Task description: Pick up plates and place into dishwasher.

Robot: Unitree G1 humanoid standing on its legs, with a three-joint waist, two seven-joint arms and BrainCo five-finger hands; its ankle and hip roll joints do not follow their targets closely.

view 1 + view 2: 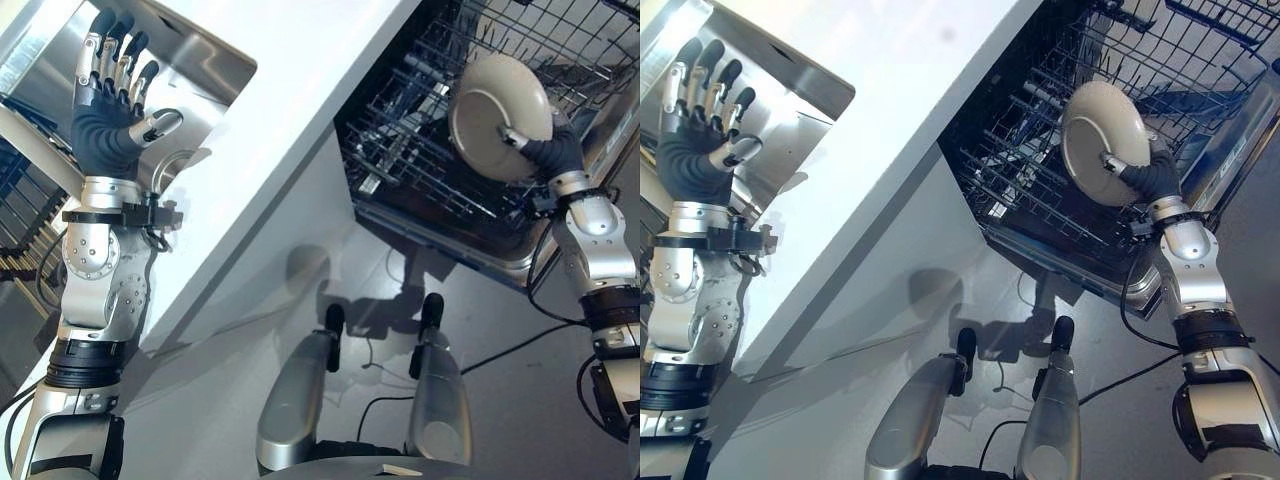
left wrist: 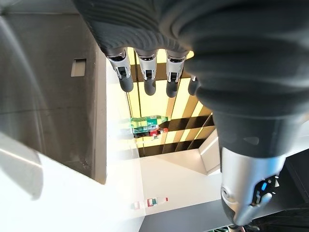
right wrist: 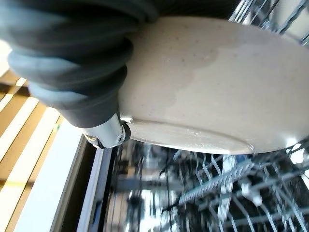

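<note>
The right hand (image 1: 548,152) is clamped on the rim of a round beige ceramic plate (image 1: 498,112), held on edge directly above the open dishwasher's dark wire lower rack (image 1: 420,170). The left hand (image 1: 112,95), fingers straight and empty, stands well apart over the stainless steel sink (image 1: 215,62).

The plate (image 1: 500,115) looks like glazed ceramic, beige with fine dark speckles, smooth with a soft shine. Below the plate, the rack (image 1: 420,160) is thin dark wire with a coated look. Left of the rack, the counter (image 1: 290,110) is white, smooth and matt. The sink (image 1: 190,75) is brushed metal, dull-glossy.
</note>
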